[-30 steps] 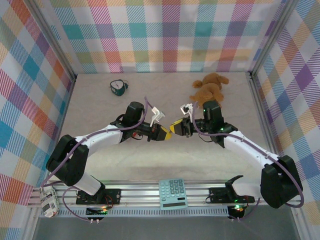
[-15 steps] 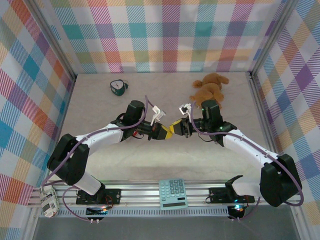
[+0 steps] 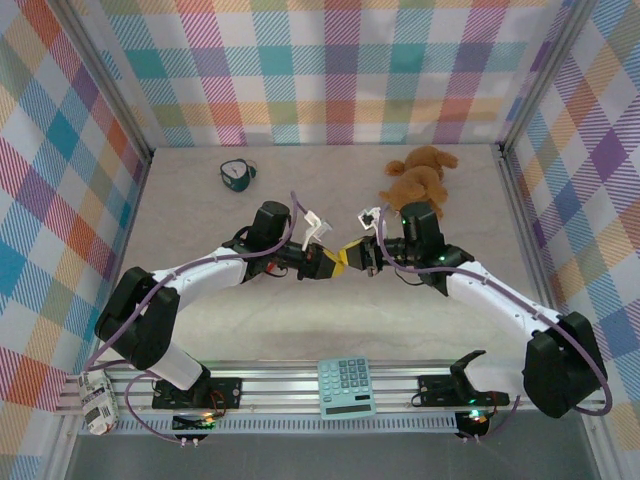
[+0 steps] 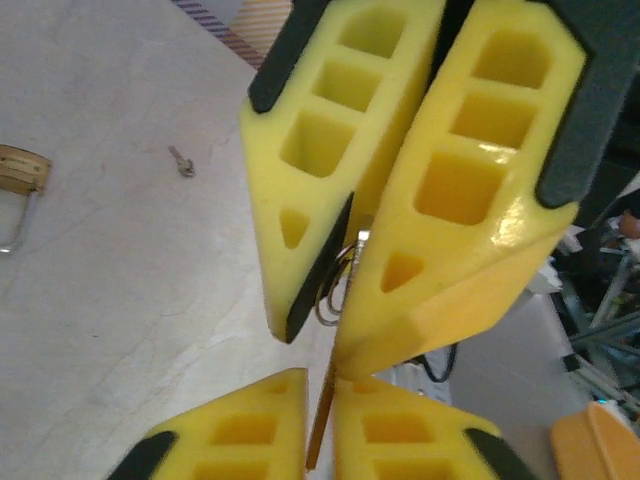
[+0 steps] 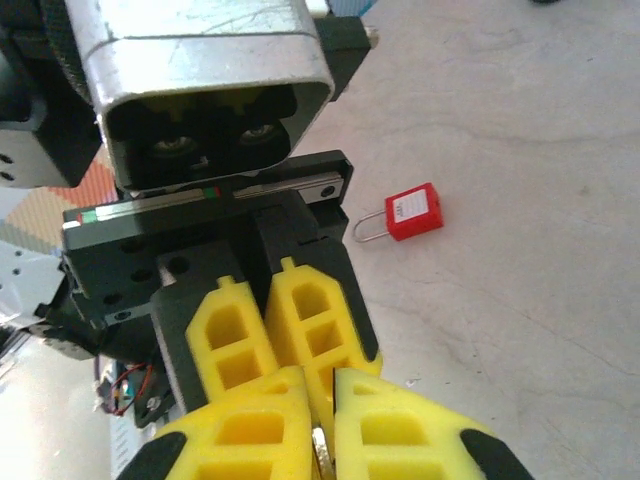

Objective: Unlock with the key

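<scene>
Key [image 4: 328, 385] clear of worktop [image 4: 120, 300], between opposed tips: ring end in right fingers, blade in left fingers; long axis tip to tip. Right fingers closed on key. Left fingers near-closed; grip cannot tell. Red padlock [image 5: 412, 213] left of right fingers.

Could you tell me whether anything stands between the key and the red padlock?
Partly, the left gripper: its tips meet those of the right gripper, which pinches the key. The red padlock lies on the table beside the left gripper; nothing else visible intervenes.
</scene>
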